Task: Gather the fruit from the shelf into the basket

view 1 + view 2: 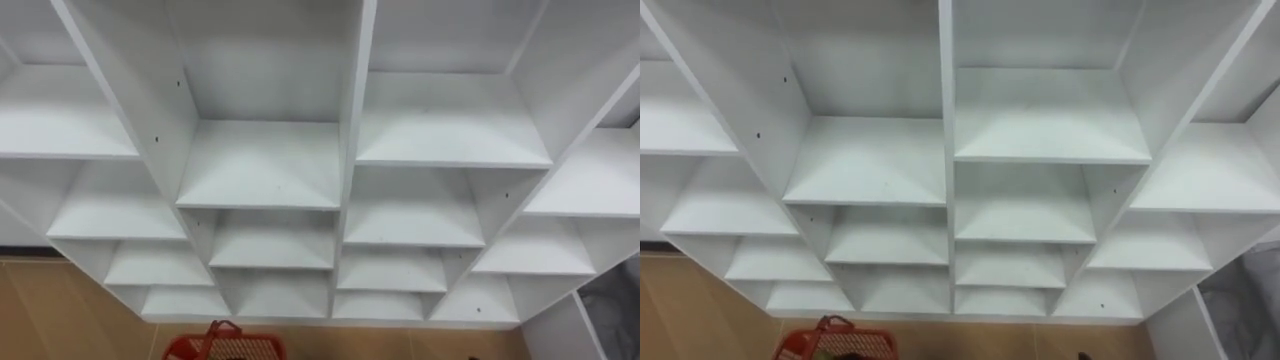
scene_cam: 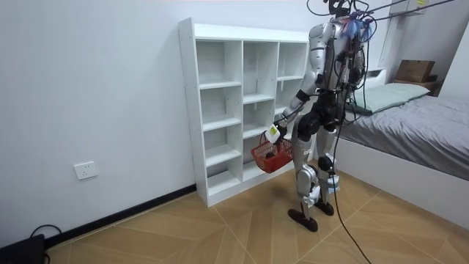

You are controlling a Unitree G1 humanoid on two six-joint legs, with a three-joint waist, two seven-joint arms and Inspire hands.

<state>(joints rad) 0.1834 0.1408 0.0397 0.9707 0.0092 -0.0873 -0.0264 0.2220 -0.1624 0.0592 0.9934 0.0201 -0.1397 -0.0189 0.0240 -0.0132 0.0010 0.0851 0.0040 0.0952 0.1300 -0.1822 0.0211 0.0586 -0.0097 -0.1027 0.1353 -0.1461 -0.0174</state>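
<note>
Red basket — in the left hand

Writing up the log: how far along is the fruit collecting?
Done: the robot stands at the white shelf unit. In hand: the red basket hangs from its left hand; its contents are unclear. Left: finding fruit; the compartments facing it look bare.

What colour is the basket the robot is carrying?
Red; the basket shows best in the room view, hanging from the left hand.
</note>
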